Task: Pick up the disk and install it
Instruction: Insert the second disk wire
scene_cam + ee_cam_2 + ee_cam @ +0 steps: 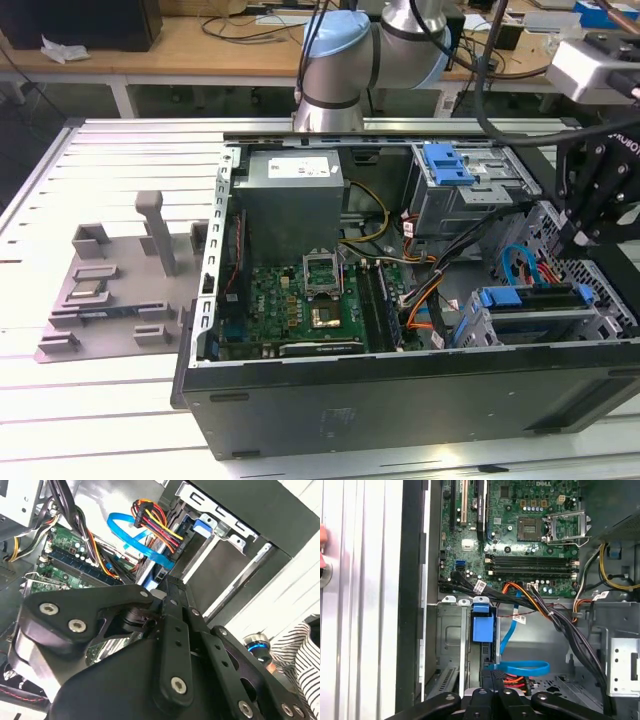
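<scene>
The disk (500, 298) stands on edge inside the lower drive cage, at the near corner of the open computer case on the exterior view's right. Its blue carrier frame shows at the end facing the motherboard. In the first wrist view the blue carrier of the disk (482, 625) sits in the cage slot, and the second wrist view shows the disk (200, 527) as a blue tab under the silver cage rim. My black gripper (577, 240) hangs over the cage's other end. The gripper (494, 674) (171, 582) looks shut, its tips by the disk's cable end, and I see nothing between them.
A grey power-supply box (290, 190) and the green motherboard (320, 300) fill the case's middle. The upper drive cage carries a blue latch (447, 165). A blue flat cable (520, 669) and coloured wires (157, 522) crowd the gripper tips. A grey fixture (110, 290) lies outside. A striped sleeve (305, 650) is nearby.
</scene>
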`<state>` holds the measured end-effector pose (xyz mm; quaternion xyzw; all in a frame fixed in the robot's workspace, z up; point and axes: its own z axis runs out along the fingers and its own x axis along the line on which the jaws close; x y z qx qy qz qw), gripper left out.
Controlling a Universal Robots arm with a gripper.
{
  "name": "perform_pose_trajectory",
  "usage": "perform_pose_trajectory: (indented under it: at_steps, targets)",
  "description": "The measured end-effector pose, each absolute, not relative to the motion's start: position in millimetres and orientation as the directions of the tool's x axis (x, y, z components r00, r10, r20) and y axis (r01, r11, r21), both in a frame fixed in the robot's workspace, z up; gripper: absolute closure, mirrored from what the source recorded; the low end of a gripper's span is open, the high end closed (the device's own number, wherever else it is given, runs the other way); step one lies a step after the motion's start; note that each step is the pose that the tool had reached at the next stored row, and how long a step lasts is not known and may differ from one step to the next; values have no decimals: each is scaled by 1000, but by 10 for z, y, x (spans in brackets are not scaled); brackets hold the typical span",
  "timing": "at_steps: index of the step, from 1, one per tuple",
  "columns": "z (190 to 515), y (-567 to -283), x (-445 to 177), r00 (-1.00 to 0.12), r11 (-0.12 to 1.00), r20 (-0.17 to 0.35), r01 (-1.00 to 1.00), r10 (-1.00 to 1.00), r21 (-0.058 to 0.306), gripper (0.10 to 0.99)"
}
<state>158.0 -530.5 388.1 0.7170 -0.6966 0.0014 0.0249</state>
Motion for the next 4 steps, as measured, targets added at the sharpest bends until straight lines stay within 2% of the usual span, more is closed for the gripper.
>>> perform_pose_trajectory:
  at_steps: [4]
  targets:
    - [3884, -5305, 1580, 29, -28, 37, -999, -999, 34, 980]
